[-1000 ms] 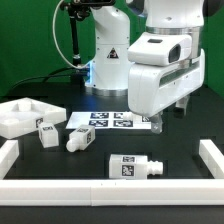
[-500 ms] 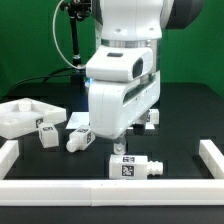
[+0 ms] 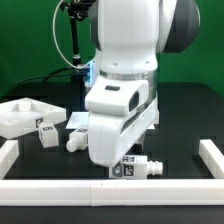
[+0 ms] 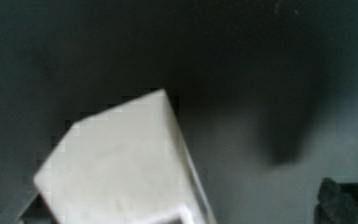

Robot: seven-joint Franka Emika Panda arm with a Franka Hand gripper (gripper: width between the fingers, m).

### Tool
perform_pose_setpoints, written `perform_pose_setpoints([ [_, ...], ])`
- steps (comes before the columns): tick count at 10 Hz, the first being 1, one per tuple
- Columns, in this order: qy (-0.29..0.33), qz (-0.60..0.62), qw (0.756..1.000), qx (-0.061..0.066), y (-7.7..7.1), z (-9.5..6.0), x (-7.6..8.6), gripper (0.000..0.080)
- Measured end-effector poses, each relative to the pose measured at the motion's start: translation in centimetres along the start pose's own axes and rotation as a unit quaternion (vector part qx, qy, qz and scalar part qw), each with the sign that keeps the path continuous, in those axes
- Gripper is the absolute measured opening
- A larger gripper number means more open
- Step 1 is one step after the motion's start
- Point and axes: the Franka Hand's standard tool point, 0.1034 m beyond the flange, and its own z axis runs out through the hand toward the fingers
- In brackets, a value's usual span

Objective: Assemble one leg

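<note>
My gripper hangs low over the black table, right at the near leg. My own white hand and wrist block the fingertips in the exterior view, so I cannot tell whether the jaws, which are wide open, touch anything. That leg lies on its side close to the near white rail. Its narrower end points to the exterior view's right, and its black-and-white tag faces the camera just beside my hand. Two more legs sit further to the exterior view's left. One leg stands a little tilted with its tag showing, and another leg lies on its side just beside my hand, to the exterior view's left. Beyond them, at the far left, rests the big white square panel with its raised rim. A corner of the marker board peeks out from behind my arm, and the rest of it is covered. The wrist view is blurred. It shows a slanted white shape on the dark surface, and I cannot tell which part it is. I cannot make out my fingers there either.
</note>
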Motion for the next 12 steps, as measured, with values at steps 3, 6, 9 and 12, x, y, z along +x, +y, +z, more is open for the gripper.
perform_pose_setpoints([
  [3,0.000,0.000,1.000,0.000,0.0,0.0,0.1,0.0423],
  [6,0.001,0.018,1.000,-0.002,-0.6,-0.2,0.2,0.0282],
  [9,-0.005,0.090,0.996,0.005,-9.4,-1.9,-0.1,0.0282],
  [12,0.008,0.105,0.994,-0.002,-12.9,-1.4,0.7,0.0282],
])
